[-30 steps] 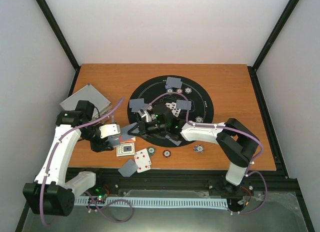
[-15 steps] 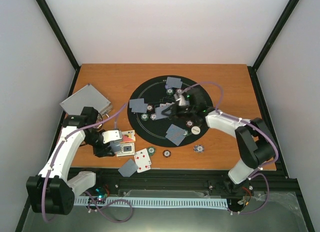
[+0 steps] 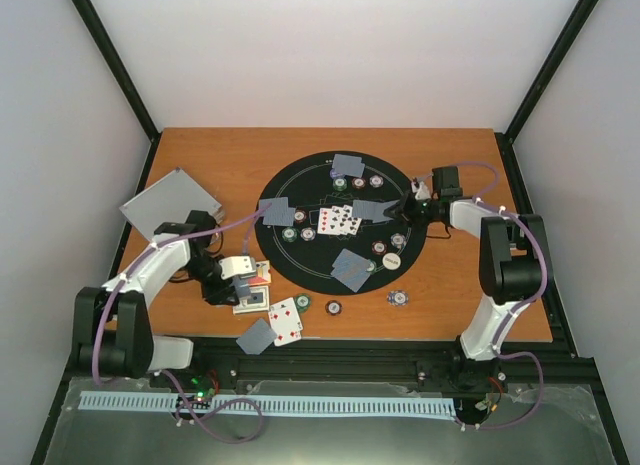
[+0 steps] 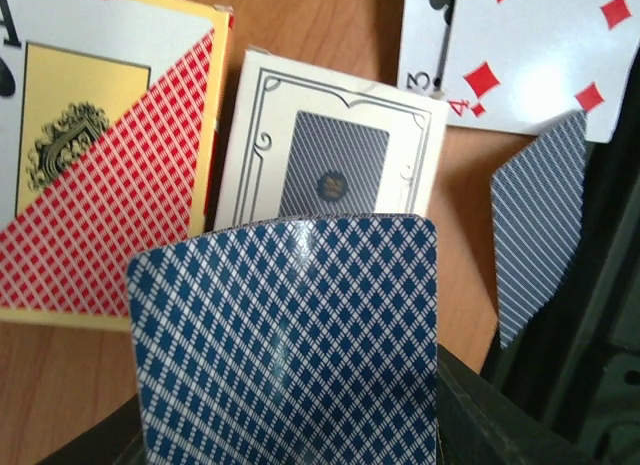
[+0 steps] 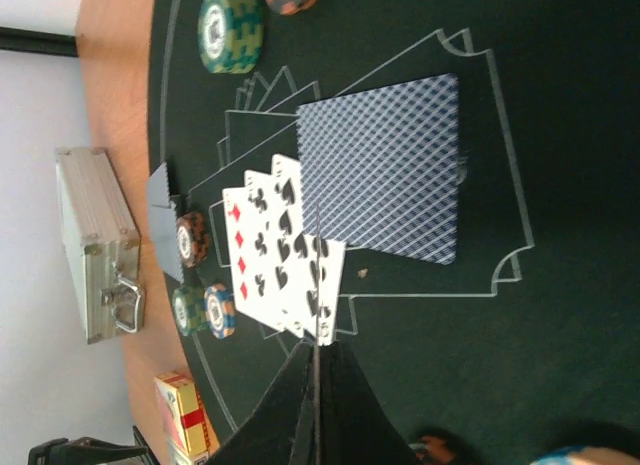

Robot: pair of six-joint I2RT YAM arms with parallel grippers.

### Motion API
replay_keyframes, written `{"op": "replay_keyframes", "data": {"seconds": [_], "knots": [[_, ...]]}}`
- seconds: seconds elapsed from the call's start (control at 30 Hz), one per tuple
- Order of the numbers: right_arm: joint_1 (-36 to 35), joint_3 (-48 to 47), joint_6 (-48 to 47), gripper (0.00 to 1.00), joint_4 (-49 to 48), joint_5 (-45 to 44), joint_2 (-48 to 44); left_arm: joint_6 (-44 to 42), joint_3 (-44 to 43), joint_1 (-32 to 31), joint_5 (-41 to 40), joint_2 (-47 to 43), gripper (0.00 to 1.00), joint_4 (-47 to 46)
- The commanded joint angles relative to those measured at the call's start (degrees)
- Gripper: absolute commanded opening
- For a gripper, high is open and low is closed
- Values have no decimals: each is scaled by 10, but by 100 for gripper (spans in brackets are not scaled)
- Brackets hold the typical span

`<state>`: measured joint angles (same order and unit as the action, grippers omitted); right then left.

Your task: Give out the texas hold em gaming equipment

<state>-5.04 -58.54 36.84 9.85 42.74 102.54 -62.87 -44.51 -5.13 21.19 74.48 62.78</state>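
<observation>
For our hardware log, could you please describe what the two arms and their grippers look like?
The left arm and right arm match: white links, black joints, and a purple cable looping along each. The left gripper has a black body with a white plate on it; the right gripper ends in black, tapering fingers.

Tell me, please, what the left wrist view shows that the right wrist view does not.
Only the left wrist view: a blue-backed card held up close to the lens, and a face-up diamond card lying on bare wood. Only the right wrist view: the black mat, fanned face-up cards, a face-down card, a green chip, the silver case. Both: the red card box and the wooden table.
</observation>
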Motion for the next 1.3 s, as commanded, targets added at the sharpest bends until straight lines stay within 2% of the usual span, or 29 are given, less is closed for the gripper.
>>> {"op": "replay_keyframes", "data": {"seconds": [0.0,0.37,0.67,0.8,1.0,1.13,1.27], "knots": [[16,-41,-33,3,29,12,38,30,-15,-28,1,20,2,-56],[20,-168,-34,5,63,17,164,56,4,-48,-33,47,7,-122],[20,-197,-43,8,82,12,196,49,22,-59,-57,52,32,-128],[19,-193,-58,11,105,-8,188,53,13,-60,-56,52,40,-121],[19,-167,-70,20,117,-29,156,49,7,-60,-61,43,52,-104],[19,-149,-68,32,114,-34,136,46,7,-60,-63,42,62,-95],[20,-132,-64,38,113,-40,112,44,6,-60,-61,46,71,-88]]}}
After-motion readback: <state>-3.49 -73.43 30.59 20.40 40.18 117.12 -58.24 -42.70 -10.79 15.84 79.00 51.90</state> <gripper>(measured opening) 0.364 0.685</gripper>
